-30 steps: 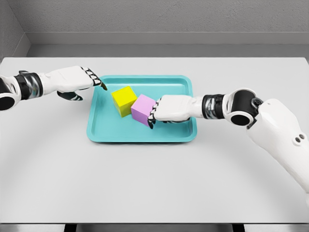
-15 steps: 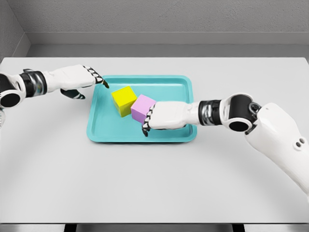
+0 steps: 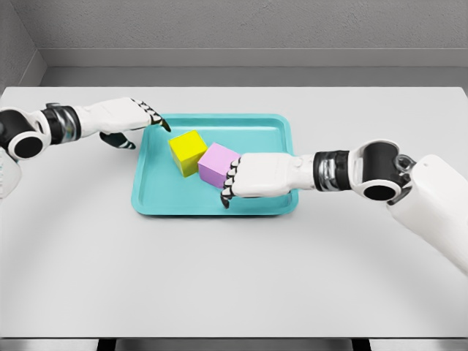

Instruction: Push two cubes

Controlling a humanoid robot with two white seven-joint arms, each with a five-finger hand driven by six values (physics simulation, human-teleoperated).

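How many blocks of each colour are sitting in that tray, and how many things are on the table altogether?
Yellow cube: 1
Pink cube: 1
Teal tray: 1
Total: 3 things, both cubes inside the tray.

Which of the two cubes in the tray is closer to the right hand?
The pink cube. The right hand has its fingertips right beside it, while the yellow cube sits farther left, nearer the left hand.

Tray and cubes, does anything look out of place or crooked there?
Only mildly: the pink cube sits rotated in the teal tray, one corner against the yellow cube. Nothing is spilled or damaged.
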